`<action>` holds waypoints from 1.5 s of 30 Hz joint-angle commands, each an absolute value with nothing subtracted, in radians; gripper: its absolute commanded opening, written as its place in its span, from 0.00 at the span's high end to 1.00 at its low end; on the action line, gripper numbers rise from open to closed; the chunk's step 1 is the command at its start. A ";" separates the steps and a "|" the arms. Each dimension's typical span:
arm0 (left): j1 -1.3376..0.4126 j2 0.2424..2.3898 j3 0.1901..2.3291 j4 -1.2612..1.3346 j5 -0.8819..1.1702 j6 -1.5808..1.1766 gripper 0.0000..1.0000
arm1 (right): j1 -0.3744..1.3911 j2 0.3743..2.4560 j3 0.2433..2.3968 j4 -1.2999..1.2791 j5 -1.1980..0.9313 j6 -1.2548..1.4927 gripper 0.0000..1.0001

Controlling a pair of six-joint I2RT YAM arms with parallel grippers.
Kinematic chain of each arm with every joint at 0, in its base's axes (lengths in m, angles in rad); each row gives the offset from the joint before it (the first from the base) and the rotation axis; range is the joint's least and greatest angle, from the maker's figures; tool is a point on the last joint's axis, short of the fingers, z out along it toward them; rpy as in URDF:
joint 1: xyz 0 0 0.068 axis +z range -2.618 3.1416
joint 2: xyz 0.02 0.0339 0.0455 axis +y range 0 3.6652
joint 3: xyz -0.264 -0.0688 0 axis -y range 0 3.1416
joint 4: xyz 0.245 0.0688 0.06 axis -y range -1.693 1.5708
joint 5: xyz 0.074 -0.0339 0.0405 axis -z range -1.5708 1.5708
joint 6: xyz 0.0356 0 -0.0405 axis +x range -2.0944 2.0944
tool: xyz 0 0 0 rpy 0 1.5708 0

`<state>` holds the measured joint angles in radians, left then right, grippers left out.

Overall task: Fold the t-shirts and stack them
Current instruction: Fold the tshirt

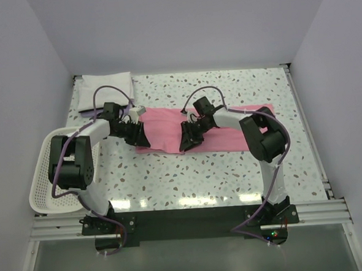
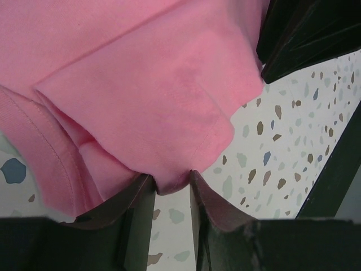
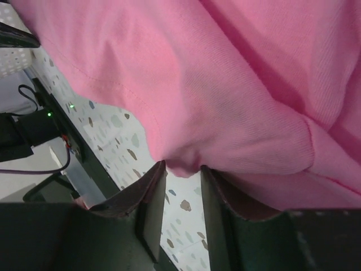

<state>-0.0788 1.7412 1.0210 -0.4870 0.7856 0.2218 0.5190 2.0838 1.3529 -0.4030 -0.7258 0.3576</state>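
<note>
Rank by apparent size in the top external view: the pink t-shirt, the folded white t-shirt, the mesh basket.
1. pink t-shirt and mesh basket: too close to rank, both partly hidden.
2. folded white t-shirt: clearly smallest.

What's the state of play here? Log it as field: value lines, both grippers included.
pink t-shirt: long, partly folded strip on the table
white t-shirt: folded rectangle, far left corner
left gripper: pinching the pink t-shirt's near edge
right gripper: pinching the same edge, further right
basket: white mesh, at the table's left edge
stacking: not yet done, shirts apart
</note>
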 commanded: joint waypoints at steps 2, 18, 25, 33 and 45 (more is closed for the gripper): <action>-0.074 1.716 1.061 -0.497 0.830 0.230 0.67 | 0.525 2.088 1.399 -0.400 -0.752 0.362 0.72; -0.074 1.825 1.314 -0.571 0.851 0.229 0.87 | 0.460 2.039 1.505 -0.394 -0.690 0.333 1.00; -0.074 1.926 1.416 -0.525 0.853 0.195 0.90 | 0.394 2.094 1.548 -0.382 -0.689 0.339 1.00; -0.074 1.988 1.462 -0.439 0.861 0.129 0.91 | 0.360 2.144 1.614 -0.379 -0.684 0.344 1.00; -0.072 1.994 1.428 -0.462 0.792 0.167 0.94 | 0.360 2.166 1.629 -0.425 -0.666 0.325 1.00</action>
<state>-0.0788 1.9862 1.4231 -0.4648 0.8200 0.1429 0.3580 2.1845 1.6192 -0.4072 -0.6865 0.3439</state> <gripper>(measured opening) 0.094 0.014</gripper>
